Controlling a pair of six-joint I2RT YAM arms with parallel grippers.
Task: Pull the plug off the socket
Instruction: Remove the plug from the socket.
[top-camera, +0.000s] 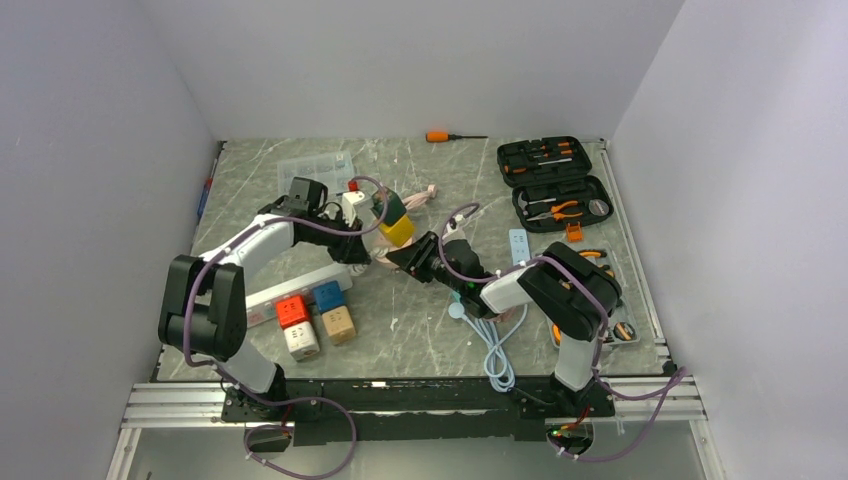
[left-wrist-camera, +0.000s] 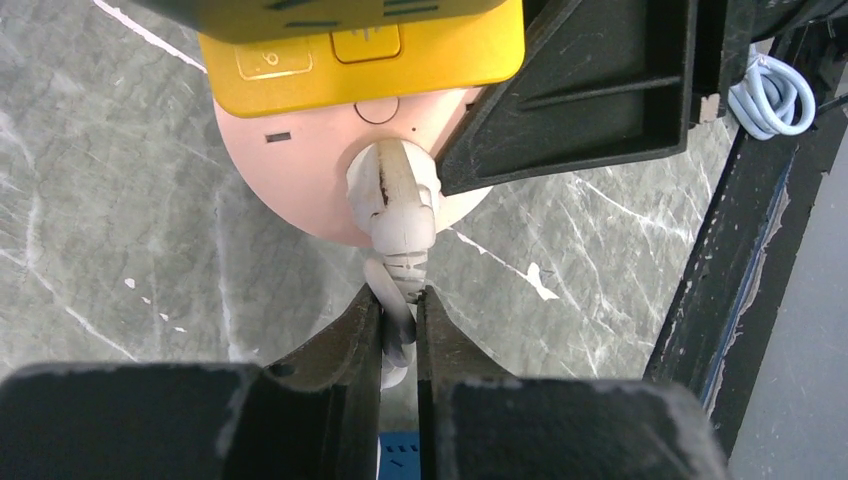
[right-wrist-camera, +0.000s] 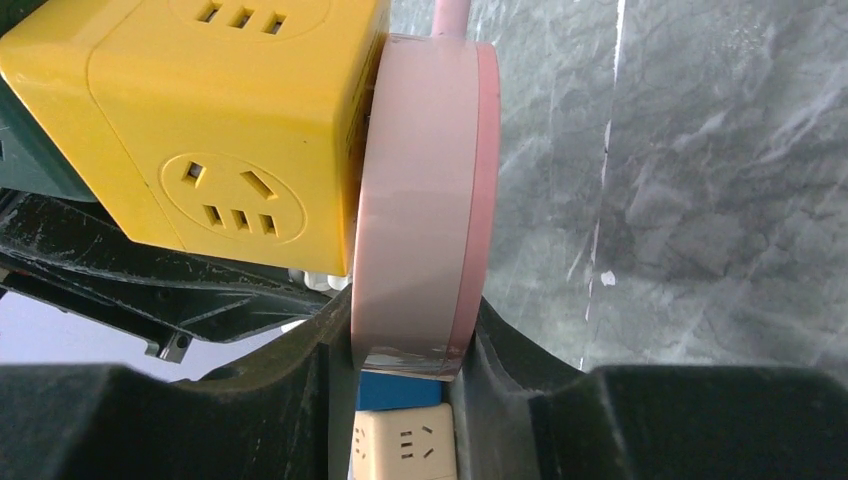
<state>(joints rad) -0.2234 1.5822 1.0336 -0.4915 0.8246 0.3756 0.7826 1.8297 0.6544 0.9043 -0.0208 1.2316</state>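
A round pink socket (right-wrist-camera: 420, 200) hangs above the table, with my right gripper (right-wrist-camera: 405, 320) shut on its rim from both sides. A yellow cube socket (right-wrist-camera: 220, 130) sits against its flat face. A white plug (left-wrist-camera: 392, 195) is seated in the pink socket (left-wrist-camera: 300, 190), its ribbed neck pointing at my left gripper (left-wrist-camera: 400, 300). That gripper is shut on the plug's white cable just below the neck. From above, the left gripper (top-camera: 358, 252) and the right gripper (top-camera: 405, 257) meet under the yellow cube (top-camera: 397, 231) at the table's middle.
Red, blue, white and beige cube sockets (top-camera: 315, 320) lie beside a white power strip (top-camera: 290, 285) at the left front. A coiled pale blue cable (top-camera: 495, 350) lies near the right arm's base. Open tool cases (top-camera: 555, 180) and an orange screwdriver (top-camera: 440, 136) are at the back right.
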